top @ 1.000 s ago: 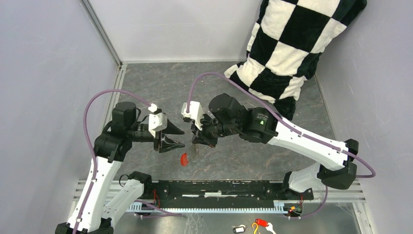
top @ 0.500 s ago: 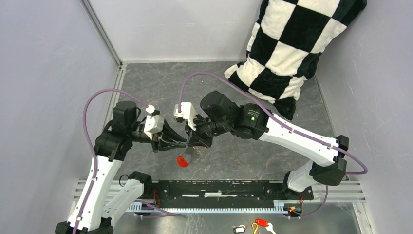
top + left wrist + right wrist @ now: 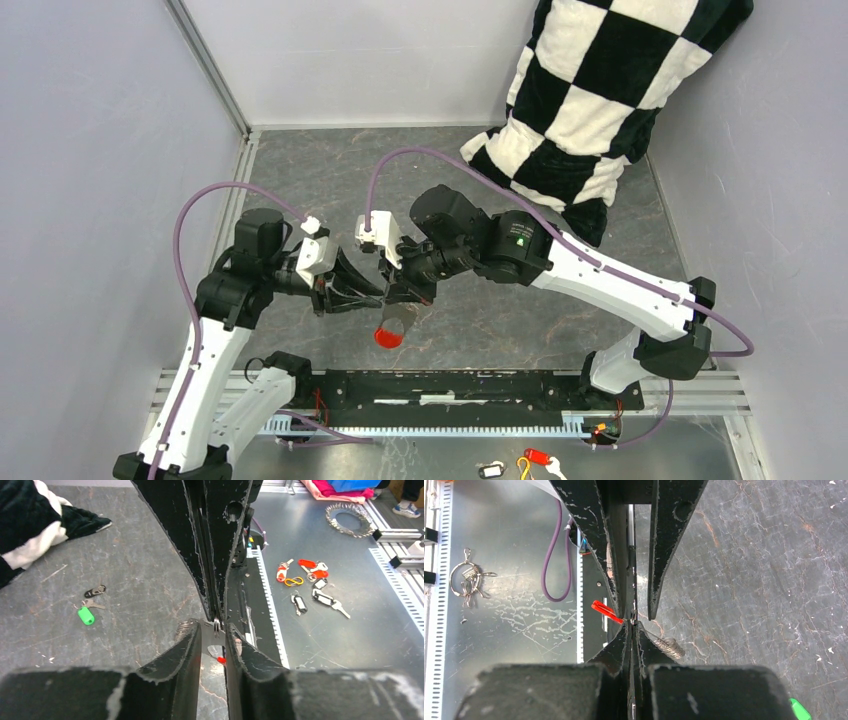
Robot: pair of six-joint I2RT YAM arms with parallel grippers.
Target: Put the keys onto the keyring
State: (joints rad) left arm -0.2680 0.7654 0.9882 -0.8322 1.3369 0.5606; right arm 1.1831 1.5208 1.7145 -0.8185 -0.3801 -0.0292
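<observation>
The right claw (image 3: 631,624) is pressed together, pinching the keyring (image 3: 216,624) at its tips. The left claw (image 3: 214,628) meets the right claw tip to tip, its fingers slightly spread. The red key (image 3: 388,337) dangles just under the right claw. The green key (image 3: 86,615) and dark key (image 3: 95,590) lie on the surface (image 3: 140,555), well apart from the right claw.

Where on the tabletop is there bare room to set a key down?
Bare: the grey marbled tabletop along the back wall, left of the black-and-white checked cloth. Crowded: the centre, where the jaws meet beside the long red plastic key.
</observation>
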